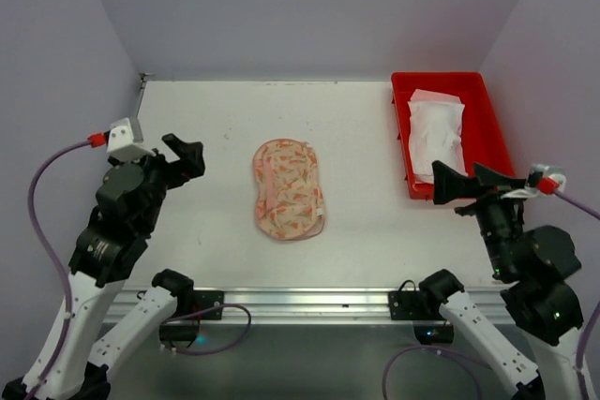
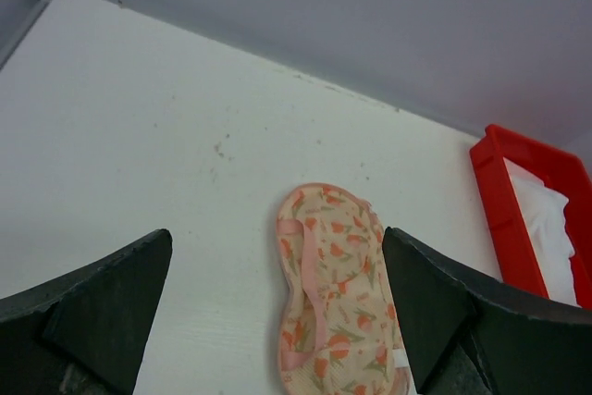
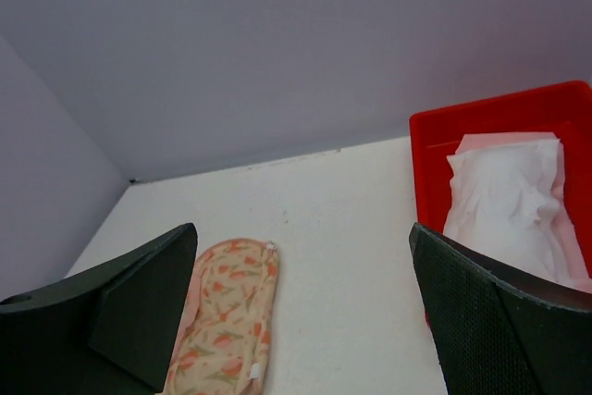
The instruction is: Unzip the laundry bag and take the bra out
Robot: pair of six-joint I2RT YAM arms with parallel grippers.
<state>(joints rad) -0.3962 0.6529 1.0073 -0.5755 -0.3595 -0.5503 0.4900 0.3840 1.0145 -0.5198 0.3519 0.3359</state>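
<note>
Two claws hang above the white table [image 1: 216,128], and neither holds anything. The left gripper [image 1: 183,162] is released, its dark fingers [image 2: 102,321] spread wide with only bare table and fabric showing between them. The laundry bag [image 1: 289,189] lies flat on the table to the right of this claw and a little ahead of it, well apart from the fingertips. In the left wrist view the floral case runs lengthwise away from the claw, close to the inner edge of the right-hand finger, its pale pink edging along the left side. Whether its zip is open or closed cannot be told from any view. The bag rests between the two claws, nearer the middle of the table than either. The right gripper [image 1: 469,185] is likewise released, with its jaws fully parted and nothing in its grasp. From this claw the bag lies off to the left and forward, and in the right wrist view it sits just beside the left-hand finger. The red tray [image 1: 487,110] stands directly ahead of the right claw, slightly to its right, against the far right part of the table. A cloth [image 1: 436,138] lies inside that tray as a crumpled white bundle, just ahead of the claw's fingertips and untouched by them.
</note>
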